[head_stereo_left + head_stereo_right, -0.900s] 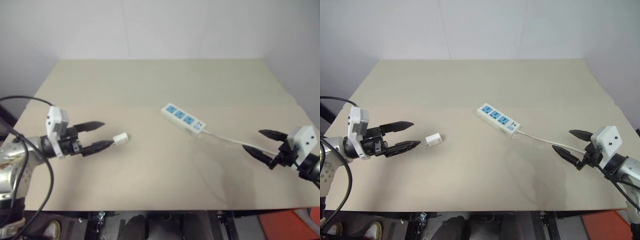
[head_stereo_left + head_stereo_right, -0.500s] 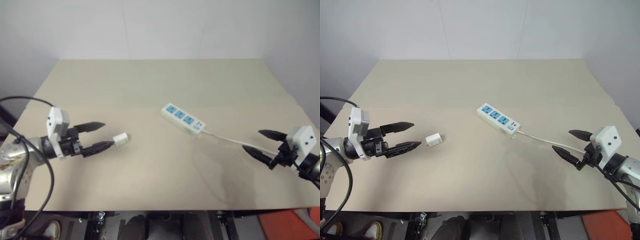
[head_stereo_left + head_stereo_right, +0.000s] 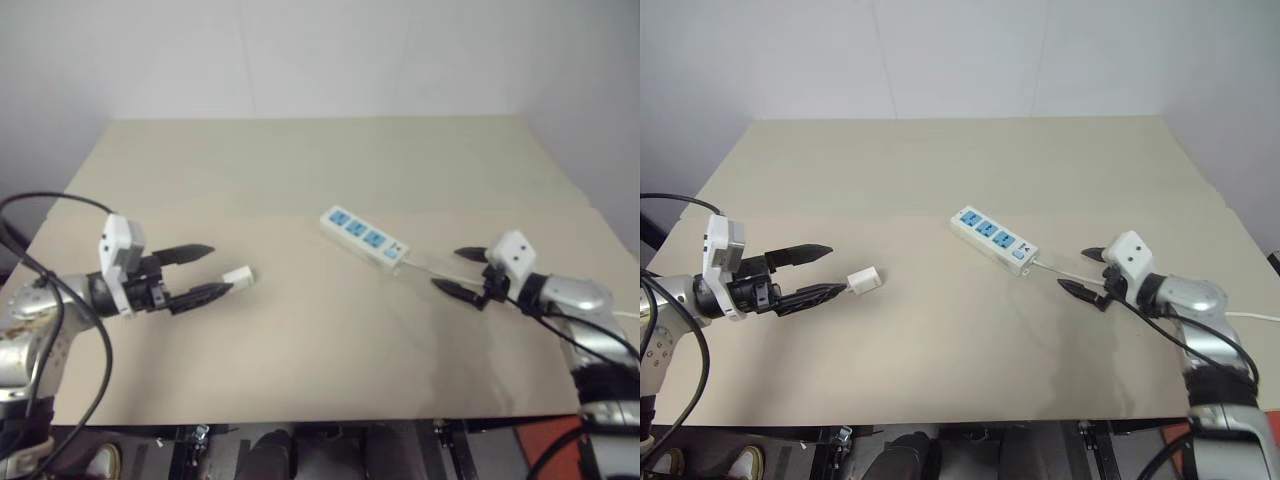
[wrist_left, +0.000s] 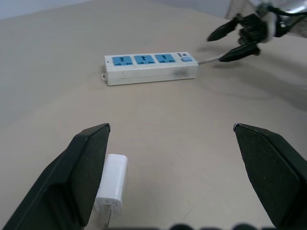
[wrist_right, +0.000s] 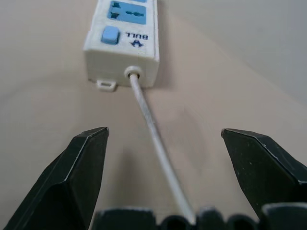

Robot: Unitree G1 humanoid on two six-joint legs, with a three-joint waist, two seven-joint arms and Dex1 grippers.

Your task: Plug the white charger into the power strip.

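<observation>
Beige table (image 3: 940,170) by white walls holds the power strip (image 3: 994,238) and white charger (image 3: 863,280); both grippers' fingers spread, empty.

I count one white charger (image 3: 863,279) and one power strip (image 3: 994,239) with three blue outlets. I count one table (image 3: 940,160) and two grippers: left gripper (image 3: 818,271), right gripper (image 3: 1082,270).

Matt beige table (image 3: 940,170), smooth white plastic power strip (image 3: 992,238)

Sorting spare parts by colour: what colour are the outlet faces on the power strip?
Blue, set in the white power strip; clearest in the left wrist view.
</observation>
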